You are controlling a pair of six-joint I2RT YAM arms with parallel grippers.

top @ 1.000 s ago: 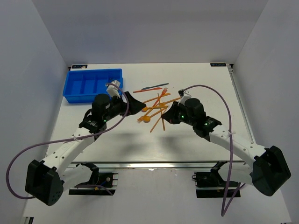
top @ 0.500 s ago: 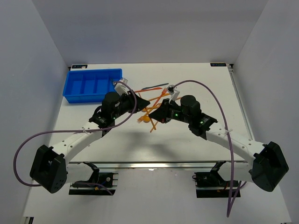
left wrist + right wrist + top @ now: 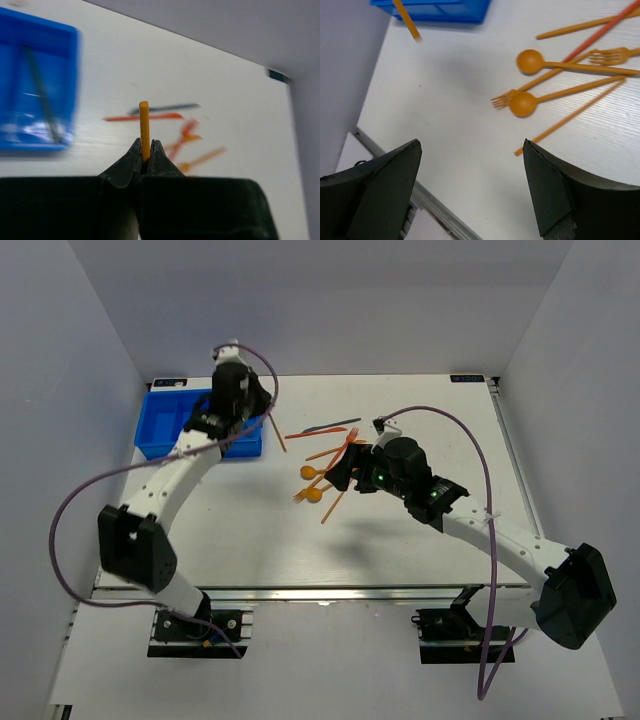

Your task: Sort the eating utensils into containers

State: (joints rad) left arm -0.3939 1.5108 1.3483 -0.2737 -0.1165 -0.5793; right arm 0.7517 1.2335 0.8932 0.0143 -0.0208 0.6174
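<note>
Grip on orange stick (image 3: 144, 125) near tray (image 3: 160, 450).
Your left gripper (image 3: 144, 153) clamped it; your right gripper (image 3: 471, 161) hung open near spoons (image 3: 530, 61).

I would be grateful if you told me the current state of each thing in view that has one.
Left pincer: shut on thin orange plastic stick, held in the air.
Right pincer: open, holding nothing.
Shallow bright blue plastic tray: upright, one dark thin utensil lying inside.
Orange plastic spoons: lying loose on the white table.
</note>
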